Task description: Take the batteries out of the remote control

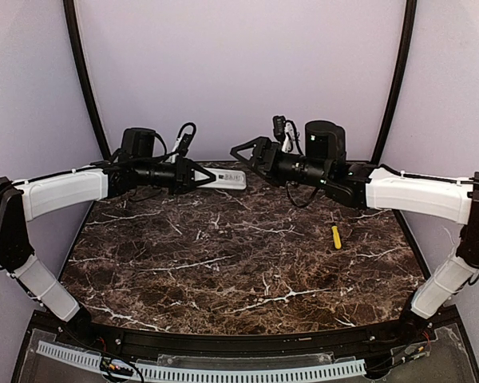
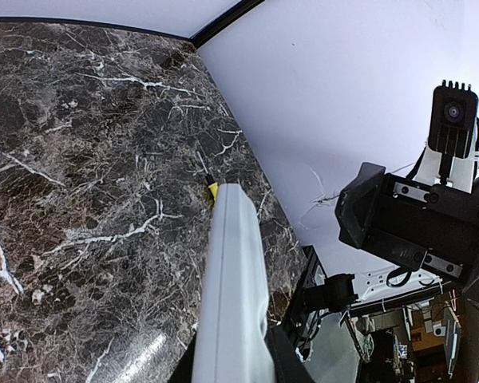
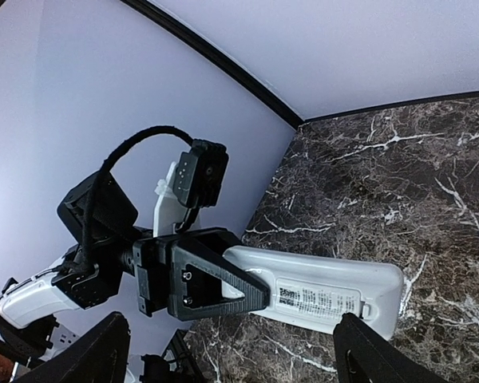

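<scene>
Arms (image 1: 64, 191) bolted at the near edge reach across the counter (image 1: 223, 263) to a remote (image 1: 227, 179) held aloft.
Left tool (image 1: 198, 176) is clenched on one end of the remote, holding it level above the far counter, free end pointing right. Right tool (image 1: 238, 153) hangs near that free end without touching it, fingers spread wide, grasping nothing. Yellow stick (image 1: 336, 237) lies on the counter well to the right, apart from both tools.
</scene>
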